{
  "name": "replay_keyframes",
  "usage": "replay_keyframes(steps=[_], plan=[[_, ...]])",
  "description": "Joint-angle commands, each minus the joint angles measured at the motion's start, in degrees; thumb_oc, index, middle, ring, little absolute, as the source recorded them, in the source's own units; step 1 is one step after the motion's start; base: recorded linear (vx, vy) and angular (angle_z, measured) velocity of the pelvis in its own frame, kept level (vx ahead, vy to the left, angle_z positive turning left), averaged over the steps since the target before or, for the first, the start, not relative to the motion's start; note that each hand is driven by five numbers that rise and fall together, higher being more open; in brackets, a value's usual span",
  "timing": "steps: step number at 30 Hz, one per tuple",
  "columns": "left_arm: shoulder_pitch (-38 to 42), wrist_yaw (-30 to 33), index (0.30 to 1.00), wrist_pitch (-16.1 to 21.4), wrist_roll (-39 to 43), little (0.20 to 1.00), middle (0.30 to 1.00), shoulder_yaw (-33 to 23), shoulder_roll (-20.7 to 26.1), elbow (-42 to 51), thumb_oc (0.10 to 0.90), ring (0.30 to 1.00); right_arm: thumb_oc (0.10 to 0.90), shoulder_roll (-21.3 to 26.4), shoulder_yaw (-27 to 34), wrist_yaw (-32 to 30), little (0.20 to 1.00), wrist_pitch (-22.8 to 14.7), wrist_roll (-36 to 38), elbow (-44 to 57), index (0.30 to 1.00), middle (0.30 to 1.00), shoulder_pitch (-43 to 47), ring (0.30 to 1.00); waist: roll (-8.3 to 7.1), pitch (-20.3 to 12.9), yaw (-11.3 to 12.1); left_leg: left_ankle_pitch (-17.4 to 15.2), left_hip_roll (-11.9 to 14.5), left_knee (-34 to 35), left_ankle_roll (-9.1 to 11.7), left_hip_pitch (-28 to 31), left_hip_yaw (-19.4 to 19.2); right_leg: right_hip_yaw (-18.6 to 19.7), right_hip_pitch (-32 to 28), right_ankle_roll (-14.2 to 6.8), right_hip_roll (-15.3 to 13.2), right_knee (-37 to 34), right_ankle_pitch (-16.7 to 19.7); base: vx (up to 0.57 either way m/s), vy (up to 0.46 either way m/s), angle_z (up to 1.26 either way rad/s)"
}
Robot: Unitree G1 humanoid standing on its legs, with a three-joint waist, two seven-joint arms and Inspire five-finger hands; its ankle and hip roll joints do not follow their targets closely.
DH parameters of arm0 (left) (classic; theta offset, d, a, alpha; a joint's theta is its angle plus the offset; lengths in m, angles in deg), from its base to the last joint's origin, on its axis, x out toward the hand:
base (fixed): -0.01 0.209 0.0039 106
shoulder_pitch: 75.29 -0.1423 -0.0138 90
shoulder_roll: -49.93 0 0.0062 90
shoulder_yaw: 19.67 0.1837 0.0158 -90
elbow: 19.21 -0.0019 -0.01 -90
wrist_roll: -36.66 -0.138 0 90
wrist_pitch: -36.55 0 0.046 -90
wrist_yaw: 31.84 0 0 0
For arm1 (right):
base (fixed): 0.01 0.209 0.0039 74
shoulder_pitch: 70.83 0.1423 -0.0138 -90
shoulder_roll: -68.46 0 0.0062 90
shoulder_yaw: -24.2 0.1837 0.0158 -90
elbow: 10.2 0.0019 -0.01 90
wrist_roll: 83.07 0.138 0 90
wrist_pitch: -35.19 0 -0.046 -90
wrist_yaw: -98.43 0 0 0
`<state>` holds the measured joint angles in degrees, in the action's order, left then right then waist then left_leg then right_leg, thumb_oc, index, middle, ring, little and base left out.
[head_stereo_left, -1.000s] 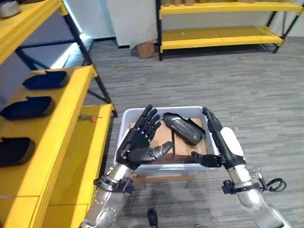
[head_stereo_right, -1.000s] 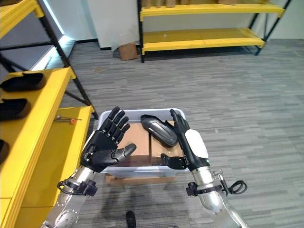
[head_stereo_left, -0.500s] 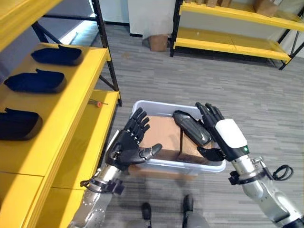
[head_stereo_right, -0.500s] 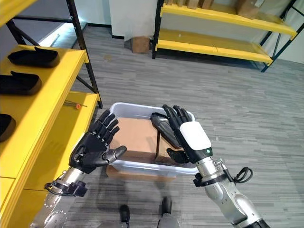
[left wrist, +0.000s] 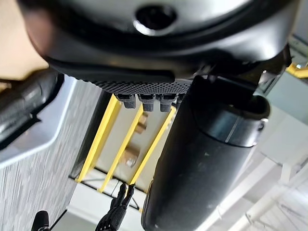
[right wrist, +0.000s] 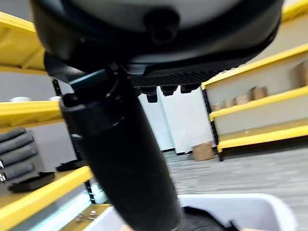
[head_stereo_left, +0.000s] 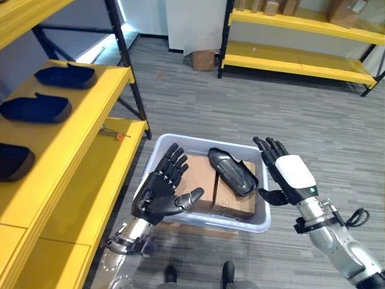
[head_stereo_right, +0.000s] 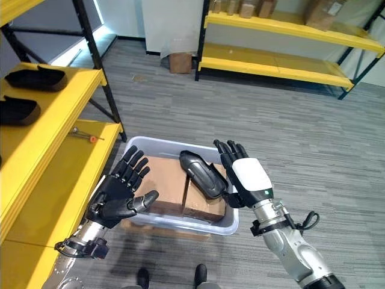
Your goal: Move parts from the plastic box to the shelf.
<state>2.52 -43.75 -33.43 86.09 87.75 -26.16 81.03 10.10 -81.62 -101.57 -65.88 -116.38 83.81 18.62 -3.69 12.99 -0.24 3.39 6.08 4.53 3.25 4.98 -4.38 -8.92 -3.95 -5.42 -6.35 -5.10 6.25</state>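
The left hand (head_stereo_left: pixel 157 194) has its fingers (head_stereo_left: pixel 173 161) spread and straight, the thumb held out sideways, holding nothing; it hangs over the near left corner of the plastic box (head_stereo_left: pixel 198 142), palm turned inward toward the box. The right hand (head_stereo_left: pixel 287 177) shows its white-covered back, its fingers (head_stereo_left: pixel 265 149) also straight and fanned, thumb pointing in toward the box, nothing pinched; it hangs just beside the box's right wall, a little apart from the black part (head_stereo_left: pixel 232 171).

That part, a long curved black shell, lies tilted across the top of two brown cardboard pieces (head_stereo_left: pixel 201 174) that fill the floor of the pale plastic box. The two hands stand on either side of the part, neither touching it. The box sits on a brown cardboard support on the grey plank floor (head_stereo_left: pixel 313 126).

To the robot's left stands the yellow shelf (head_stereo_left: pixel 72 144) on black posts. On its upper level lie dark blue-black parts (head_stereo_left: pixel 65 76) in a row, one behind the other, each resting flat. On the lower level, near the back edge, lies a small thin tool with an orange tip (head_stereo_left: pixel 116 133).

Across the floor, a second yellow shelf (head_stereo_left: pixel 289 57) runs along the far wall, with cardboard boxes (head_stereo_left: pixel 343 9) on its upper level. A small cardboard box (head_stereo_left: pixel 203 59) sits on the floor just beside its left end.
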Motion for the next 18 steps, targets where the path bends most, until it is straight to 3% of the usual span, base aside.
replay_keyframes(steps=[1, 6, 9, 11, 12, 18], plan=[[1.64, -0.26, 1.000, -3.66, 5.87, 1.000, 1.000, 0.38, -0.05, 5.60, 0.900, 1.000, 0.900, 4.71, -0.25, 0.80, 1.000, -3.96, 0.48, 1.72, 1.000, 1.000, 10.37, 1.000, 0.90, -4.10, 1.18, 1.47, 2.62, 0.47, 0.53, -0.88, -0.95, -1.01, 0.86, -1.38, -1.81, 1.37, -0.56, 0.02, -0.041, 0.00], [3.47, 0.00, 1.000, -6.24, 7.46, 1.000, 1.000, -0.06, 0.48, 3.50, 0.900, 1.000, 0.900, 5.72, -7.86, 2.59, 1.000, -3.57, -1.47, -7.24, 1.000, 1.000, 19.71, 1.000, 1.54, -1.96, 2.61, 2.83, 2.92, 0.47, 1.38, -4.08, -0.12, -1.29, 3.12, -0.88, -1.22, 0.88, -0.34, -0.10, -0.074, 0.00], [7.80, -1.40, 1.000, -5.59, 8.32, 1.000, 1.000, -0.45, 0.36, 1.88, 0.900, 1.000, 0.900, 6.16, -14.48, -0.19, 1.000, -4.99, -4.89, -16.87, 1.000, 1.000, 30.28, 1.000, 2.69, 2.21, 3.88, 4.31, 2.66, 0.47, 1.69, -8.74, 0.75, -1.27, 7.48, -0.46, -1.04, 1.57, -0.11, -0.27, -0.074, 0.10], [8.40, -1.58, 1.000, -5.62, 8.34, 1.000, 1.000, -0.47, 0.19, 1.70, 0.900, 1.000, 0.900, 6.25, -15.46, -0.25, 1.000, -4.97, -5.26, -17.82, 1.000, 1.000, 31.78, 1.000, 2.91, 2.79, 3.93, 4.51, 2.56, 0.47, 1.70, -9.45, 0.84, -1.19, 8.25, -0.40, -1.00, 1.82, -0.08, -0.18, -0.044, 0.17], [10.52, -1.81, 1.000, -5.42, 7.82, 1.000, 1.000, -0.03, -0.33, 1.30, 0.900, 1.000, 0.900, 6.11, -18.34, -0.62, 1.000, -4.50, -7.66, -20.39, 1.000, 1.000, 35.99, 1.000, 3.80, 5.13, 4.20, 5.33, 2.17, 0.47, 1.70, -12.04, 1.10, -0.83, 11.06, -0.17, -0.82, 2.76, 0.10, -0.14, -0.039, 0.02], [12.94, -2.22, 1.000, -5.55, 6.61, 1.000, 1.000, 0.65, -0.80, 0.66, 0.900, 1.000, 0.900, 5.29, -21.90, -0.52, 1.000, -2.98, -9.41, -27.42, 1.000, 1.000, 40.23, 1.000, 4.74, 7.98, 4.76, 6.14, 1.56, 0.47, 1.90, -15.05, 1.41, -0.61, 14.05, 0.07, -0.35, 3.57, 0.20, -0.08, -0.049, -0.01]])
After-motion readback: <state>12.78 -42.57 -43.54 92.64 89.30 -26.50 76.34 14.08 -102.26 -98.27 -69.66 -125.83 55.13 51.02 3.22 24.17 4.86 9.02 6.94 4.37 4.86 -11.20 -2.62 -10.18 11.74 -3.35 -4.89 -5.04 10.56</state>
